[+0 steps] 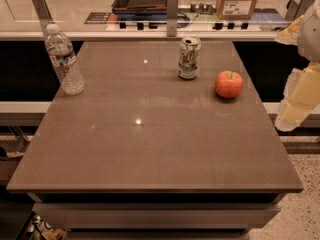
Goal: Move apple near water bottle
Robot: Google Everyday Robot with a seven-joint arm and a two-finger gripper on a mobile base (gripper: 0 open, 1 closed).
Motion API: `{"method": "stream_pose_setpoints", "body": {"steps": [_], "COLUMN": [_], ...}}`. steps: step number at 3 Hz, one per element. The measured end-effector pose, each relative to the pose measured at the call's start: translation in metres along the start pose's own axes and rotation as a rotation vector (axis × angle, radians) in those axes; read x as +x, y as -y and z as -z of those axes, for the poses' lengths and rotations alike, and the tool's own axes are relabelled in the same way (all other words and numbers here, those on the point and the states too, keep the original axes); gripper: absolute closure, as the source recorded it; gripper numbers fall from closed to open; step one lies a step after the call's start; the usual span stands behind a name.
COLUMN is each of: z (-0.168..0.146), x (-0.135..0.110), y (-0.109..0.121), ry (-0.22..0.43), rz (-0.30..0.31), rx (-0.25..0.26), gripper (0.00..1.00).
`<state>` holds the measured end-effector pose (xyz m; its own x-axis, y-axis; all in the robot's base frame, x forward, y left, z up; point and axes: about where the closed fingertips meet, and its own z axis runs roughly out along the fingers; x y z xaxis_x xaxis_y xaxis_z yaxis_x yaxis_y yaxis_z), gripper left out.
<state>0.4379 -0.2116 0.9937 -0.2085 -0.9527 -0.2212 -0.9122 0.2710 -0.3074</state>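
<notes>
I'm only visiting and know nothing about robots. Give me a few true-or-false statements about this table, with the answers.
1. The round red-orange apple lies right of the green-and-white soda can. True.
2. The clear ribbed plastic water bottle lies on its side. False: it stands upright near the far left corner of the brown table.
3. The robot's tool grips the apple. False: it hangs beyond the table's right edge, apart from the apple.
4. The can stands between bottle and apple. True.
</notes>
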Motion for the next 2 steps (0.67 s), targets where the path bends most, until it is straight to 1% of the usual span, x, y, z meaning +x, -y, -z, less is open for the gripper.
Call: {"method": "stream_pose_setpoints", "body": {"steps": [1, 2], "z": [0.0, -0.0038], "x": [0.0, -0.0004], "y": [0.0, 0.0088], "ry": [0.0, 0.047], "rz": [0.0, -0.014], "rx": [0.0, 0.007], "gripper": [0.0, 0.0]}}
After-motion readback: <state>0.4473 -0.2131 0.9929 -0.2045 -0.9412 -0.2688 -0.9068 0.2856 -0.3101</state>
